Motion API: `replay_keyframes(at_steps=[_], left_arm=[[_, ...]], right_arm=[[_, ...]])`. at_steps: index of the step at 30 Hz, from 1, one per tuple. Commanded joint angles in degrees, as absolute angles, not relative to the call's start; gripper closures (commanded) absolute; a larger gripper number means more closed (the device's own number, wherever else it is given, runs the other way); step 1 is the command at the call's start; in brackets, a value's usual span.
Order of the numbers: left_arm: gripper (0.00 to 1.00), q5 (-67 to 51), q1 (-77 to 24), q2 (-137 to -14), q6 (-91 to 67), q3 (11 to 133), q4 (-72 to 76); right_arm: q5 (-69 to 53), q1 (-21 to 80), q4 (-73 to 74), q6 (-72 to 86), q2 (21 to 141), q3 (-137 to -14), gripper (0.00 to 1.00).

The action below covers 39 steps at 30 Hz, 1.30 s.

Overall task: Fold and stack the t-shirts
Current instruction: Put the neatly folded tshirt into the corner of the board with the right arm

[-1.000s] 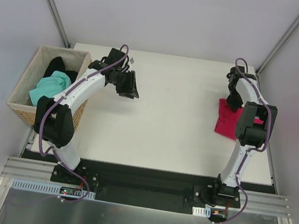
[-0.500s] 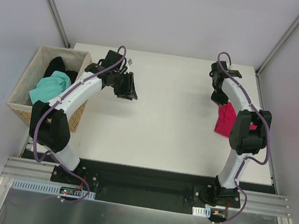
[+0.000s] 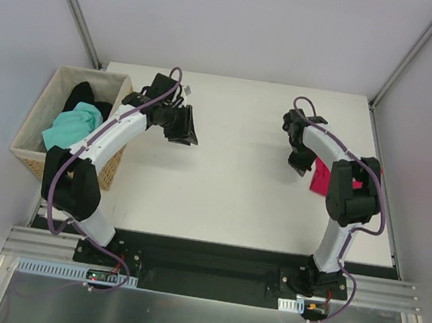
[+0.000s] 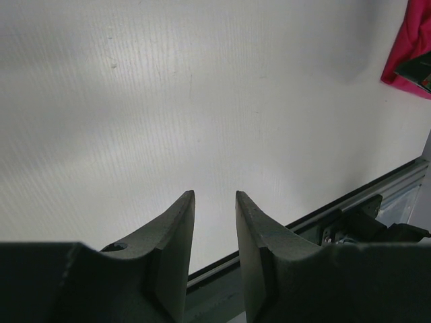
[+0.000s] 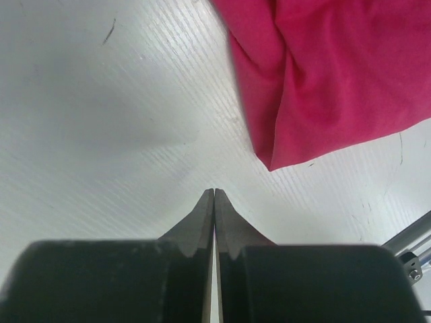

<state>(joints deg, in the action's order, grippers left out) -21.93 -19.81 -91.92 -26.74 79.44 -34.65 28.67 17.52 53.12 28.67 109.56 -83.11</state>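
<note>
A crimson t-shirt point(image 3: 320, 179) lies folded at the table's right side, partly hidden behind my right arm; it fills the upper right of the right wrist view point(image 5: 337, 81) and shows at the top right corner of the left wrist view point(image 4: 404, 54). My right gripper point(image 3: 300, 161) point(image 5: 214, 192) hangs just left of it, shut and holding nothing, over bare table. A mint-green t-shirt point(image 3: 70, 128) and a black t-shirt point(image 3: 82, 96) lie bunched in the wicker basket point(image 3: 26, 150). My left gripper point(image 3: 182, 127) point(image 4: 214, 195) stands open and empty above the table, right of the basket.
The white table point(image 3: 235, 195) runs between the two arms. The basket sits off the table's left edge against the left arm. A black rail point(image 4: 350, 215) borders the near edge of the table. Grey walls close in the back and sides.
My right gripper has let go of the crimson t-shirt, shut, and swung left off it. The left arm shifted slightly at first and has since held still.
</note>
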Motion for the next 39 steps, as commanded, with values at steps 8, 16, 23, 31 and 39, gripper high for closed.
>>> replay_keyframes(at_steps=[8, 16, 23, 31, 39], left_arm=[[0.69, -22.15, -19.60, -88.59, -26.63, 78.22, -34.10], [0.70, -22.06, -19.60, -88.33, -27.33, 76.47, -34.01], [0.70, -21.88, -19.60, -88.07, -27.33, 75.85, -34.01], [0.69, -22.23, -19.60, -88.33, -27.33, 75.94, -34.01], [0.70, -22.15, -19.60, -88.24, -27.33, 75.15, -34.01]], right_arm=[[28.21, 17.84, 53.26, 34.10, 107.14, -80.95, 0.99], [26.90, 16.26, 50.98, 34.89, 107.31, -76.74, 0.99], [26.11, 13.80, 49.92, 34.89, 107.49, -75.50, 0.99], [25.49, 12.39, 49.13, 35.07, 107.93, -74.27, 0.99], [24.87, 10.99, 47.99, 35.68, 108.19, -71.90, 0.99]])
